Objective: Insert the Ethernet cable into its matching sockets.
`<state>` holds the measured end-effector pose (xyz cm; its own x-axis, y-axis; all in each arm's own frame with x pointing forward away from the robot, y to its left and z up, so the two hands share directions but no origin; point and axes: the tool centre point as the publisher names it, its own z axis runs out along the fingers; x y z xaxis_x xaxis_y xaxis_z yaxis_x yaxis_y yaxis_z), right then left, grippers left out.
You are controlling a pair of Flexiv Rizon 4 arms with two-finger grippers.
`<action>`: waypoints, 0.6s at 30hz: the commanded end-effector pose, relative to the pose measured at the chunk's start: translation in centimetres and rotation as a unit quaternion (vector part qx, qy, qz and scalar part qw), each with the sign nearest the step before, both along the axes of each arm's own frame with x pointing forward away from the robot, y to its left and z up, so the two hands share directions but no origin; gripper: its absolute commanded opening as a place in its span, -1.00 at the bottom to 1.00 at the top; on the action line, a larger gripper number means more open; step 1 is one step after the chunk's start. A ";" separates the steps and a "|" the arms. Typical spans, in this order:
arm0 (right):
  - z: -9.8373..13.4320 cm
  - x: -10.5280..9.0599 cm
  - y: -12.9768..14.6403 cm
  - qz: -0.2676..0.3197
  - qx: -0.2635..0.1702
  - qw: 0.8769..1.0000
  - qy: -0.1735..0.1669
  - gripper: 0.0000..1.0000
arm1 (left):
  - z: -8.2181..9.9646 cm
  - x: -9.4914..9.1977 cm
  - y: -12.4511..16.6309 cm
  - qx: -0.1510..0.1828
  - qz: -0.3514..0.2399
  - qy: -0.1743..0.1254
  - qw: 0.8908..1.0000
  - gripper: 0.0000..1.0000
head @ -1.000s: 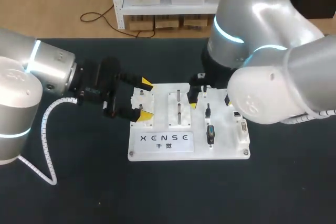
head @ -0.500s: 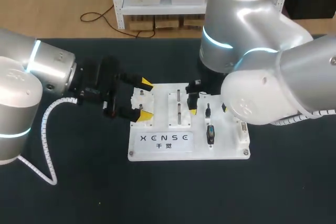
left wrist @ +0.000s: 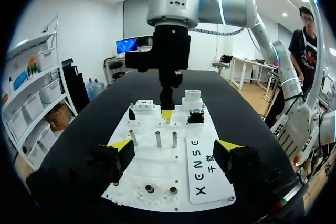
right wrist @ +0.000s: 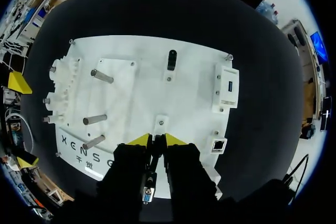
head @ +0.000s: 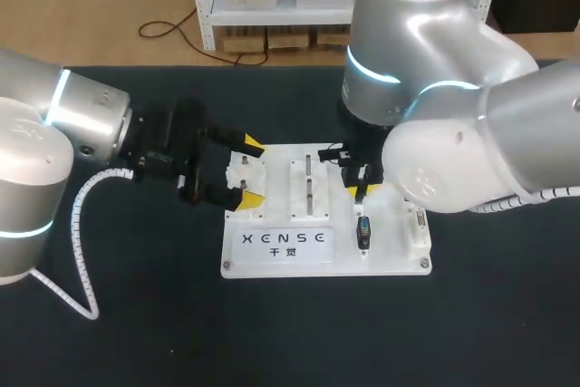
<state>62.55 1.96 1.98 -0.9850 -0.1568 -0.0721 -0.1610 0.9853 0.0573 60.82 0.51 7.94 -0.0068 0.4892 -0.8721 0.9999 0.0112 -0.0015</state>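
Ethernet socket (right wrist: 218, 144): a small square port in a white block at the edge of the white board (head: 390, 256), just beside the larger USB block (right wrist: 226, 85), off to one side of the right gripper (right wrist: 156, 139) and apart from it. Right gripper's fingers drawn narrow, yellow tips nearly side by side with only a slim dark slit between; contents of that slit not to be told. Hangs over a small white mount (right wrist: 160, 124) near the board's middle, with a dark connector (right wrist: 148, 195) showing under the finger bodies and a small black piece (right wrist: 171, 59) ahead. 3 metal pegs (right wrist: 94, 119) upright on the side of the board away from the socket. In the head view, board flat at the centre of the frame on the black table (head: 109, 333), right arm filling the upper right, left arm entering from the left edge. Left gripper (head: 252, 171) spread wide at the board's left end, 1 yellow tip toward the upper corner, 1 toward the lower, a raised white block (head: 243, 162) between them.
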 end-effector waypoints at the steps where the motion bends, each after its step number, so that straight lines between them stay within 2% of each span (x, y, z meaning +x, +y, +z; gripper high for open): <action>1: 0.0 0.1 0.0 0.001 0.001 1.000 0.002 -1.00 | -0.1 -0.1 0.1 -0.002 0.001 -0.002 1.000 1.00; 8: 0.3 0.1 0.0 0.004 0.010 1.000 0.006 -1.00 | -0.1 -0.1 0.1 -0.002 0.001 -0.002 1.000 1.00; 18: 2.7 0.4 -0.6 0.010 0.026 1.000 0.008 -1.00 | -0.1 -0.1 0.1 -0.002 0.001 -0.002 1.000 1.00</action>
<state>63.16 1.95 3.96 -0.9828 -0.1723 -0.0668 -0.1786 0.9784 0.1039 60.82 0.52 7.95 -0.0069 0.4891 -0.8722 0.9999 0.0113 -0.0016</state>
